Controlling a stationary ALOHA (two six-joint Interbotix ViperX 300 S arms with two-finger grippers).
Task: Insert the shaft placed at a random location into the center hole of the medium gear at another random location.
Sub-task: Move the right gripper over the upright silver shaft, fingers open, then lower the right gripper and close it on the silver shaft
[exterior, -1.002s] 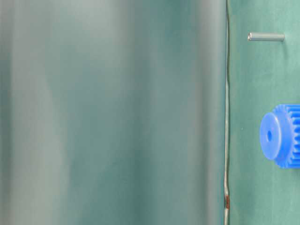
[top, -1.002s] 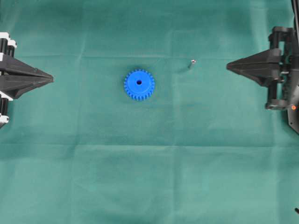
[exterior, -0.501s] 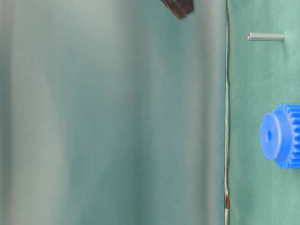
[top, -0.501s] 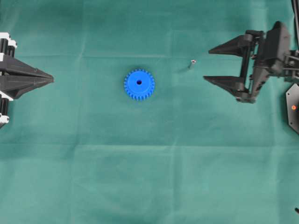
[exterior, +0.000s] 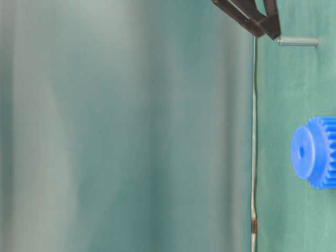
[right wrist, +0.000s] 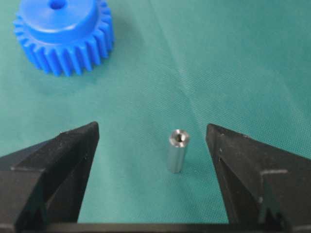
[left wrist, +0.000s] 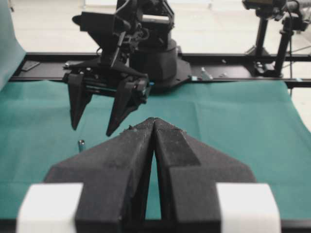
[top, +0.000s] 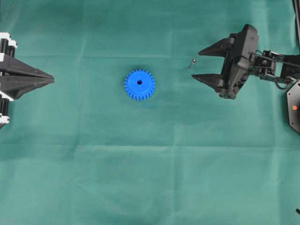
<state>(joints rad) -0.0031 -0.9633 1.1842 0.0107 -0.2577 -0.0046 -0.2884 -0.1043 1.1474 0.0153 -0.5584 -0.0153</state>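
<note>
My right gripper is wide open and holds nothing. The little shaft stands up on the green cloth, just ahead of my open fingers and not touching them. Farther off sits the blue gear with its center hole. My left gripper is squeezed closed, far away.

The left gripper sits at the left edge of the overhead view, its two black fingers pressed together into a single wedge pointing toward the middle of the table; its white-padded base shows in the left wrist view. The right gripper reaches in from the right edge on a bent black arm, tilted downward, with its jaws spread wide and the two pointed fingers well apart.
</note>
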